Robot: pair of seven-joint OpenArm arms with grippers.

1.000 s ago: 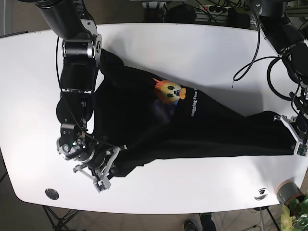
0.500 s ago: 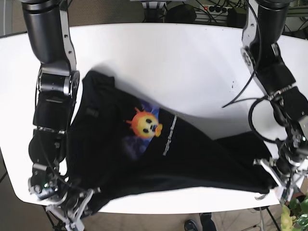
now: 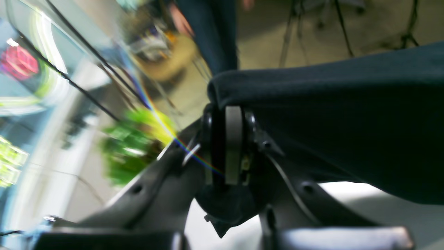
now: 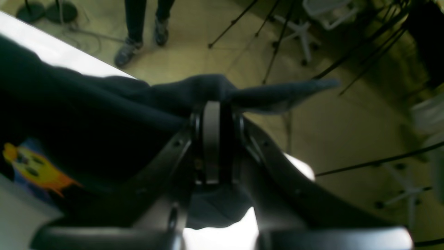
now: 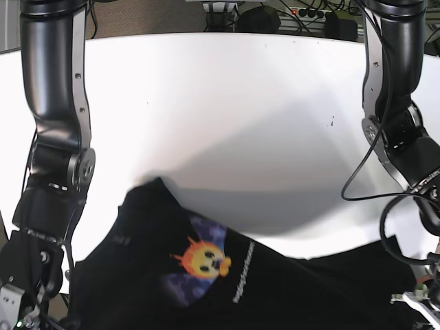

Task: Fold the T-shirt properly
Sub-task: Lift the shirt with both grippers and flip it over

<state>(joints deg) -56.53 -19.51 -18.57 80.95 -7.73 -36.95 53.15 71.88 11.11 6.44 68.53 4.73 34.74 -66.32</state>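
The black T-shirt with an orange cartoon print hangs in the air above the white table, its lower part running out of frame. My left gripper is shut on a bunched edge of the shirt, held high above the table. In the base view it sits at the bottom right corner. My right gripper is shut on another fold of the shirt, with the print at lower left. In the base view it is cut off at the bottom left.
A green plant stands on the floor close to the left gripper. A person's legs and tripod stands are on the floor beyond the table edge. Cables lie behind the table's back edge.
Both arms have pulled the shirt from the middle of the table toward the front edge. The grippers have risen and moved toward that edge, nearly out of the base view.
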